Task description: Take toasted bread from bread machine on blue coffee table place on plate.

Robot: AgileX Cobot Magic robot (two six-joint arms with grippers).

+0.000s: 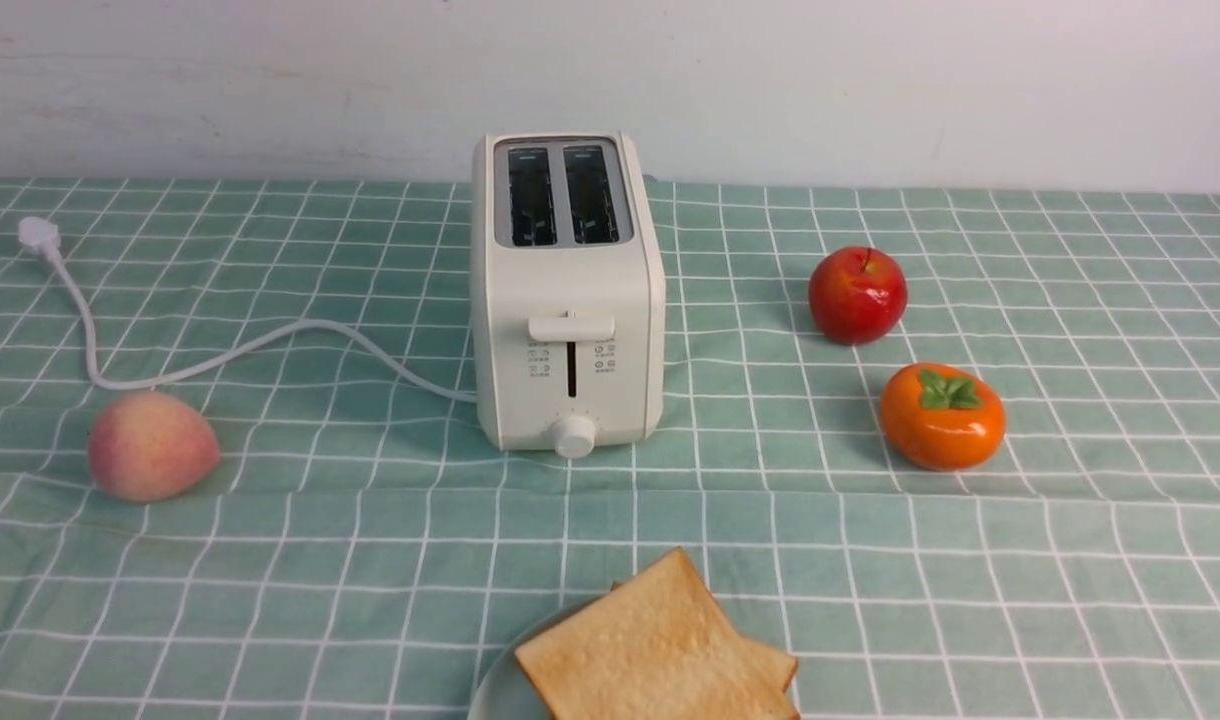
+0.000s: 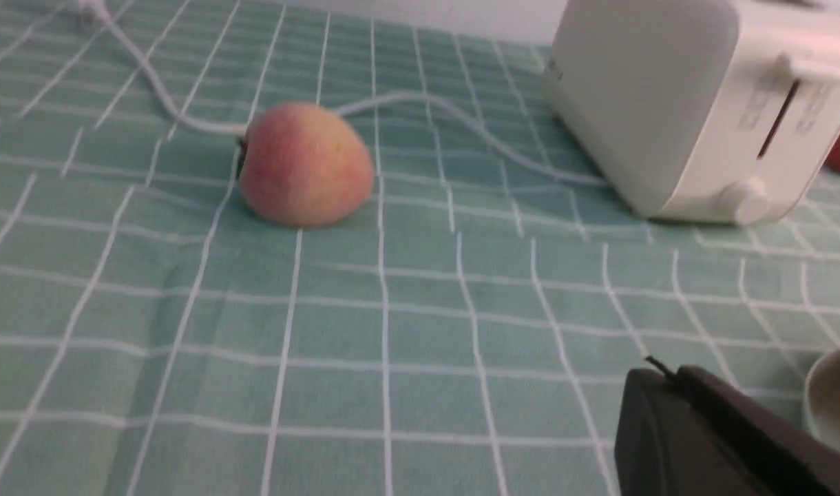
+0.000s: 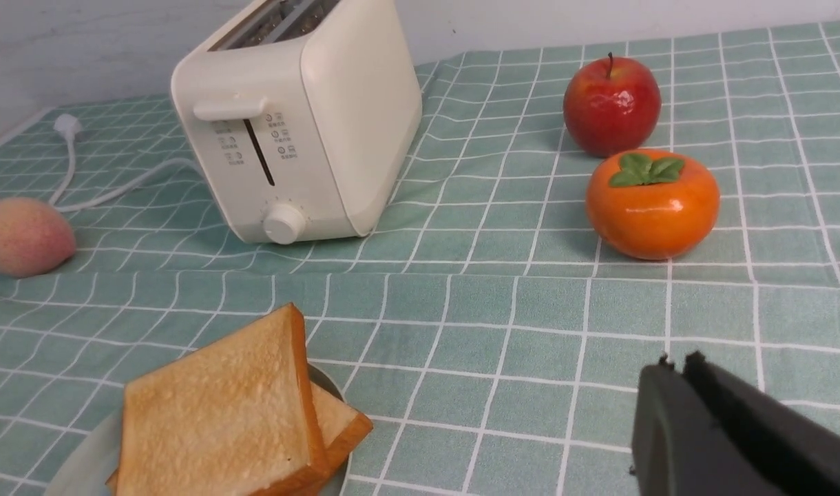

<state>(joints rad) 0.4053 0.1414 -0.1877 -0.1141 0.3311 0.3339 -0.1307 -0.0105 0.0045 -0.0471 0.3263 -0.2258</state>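
Note:
Two slices of toasted bread (image 1: pixel 660 645) lie stacked on the plate (image 1: pixel 498 692) at the front edge of the blue coffee table (image 1: pixel 370 540). They also show in the right wrist view (image 3: pixel 220 406) on the plate (image 3: pixel 76 461). The bread machine (image 1: pixel 568 300) stands at the middle back, both slots empty, lever up. It shows in the left wrist view (image 2: pixel 668 103) and the right wrist view (image 3: pixel 303 117). My left gripper (image 2: pixel 668 377) is shut and empty above the cloth, beside the plate's rim (image 2: pixel 826 399). My right gripper (image 3: pixel 675 364) is shut and empty over the cloth, right of the plate. Neither gripper shows in the front view.
A peach (image 1: pixel 152 445) lies left of the bread machine by its white cord (image 1: pixel 220 355) and plug (image 1: pixel 38 235). A red apple (image 1: pixel 857 295) and an orange persimmon (image 1: pixel 942 415) sit at the right. A white wall bounds the back.

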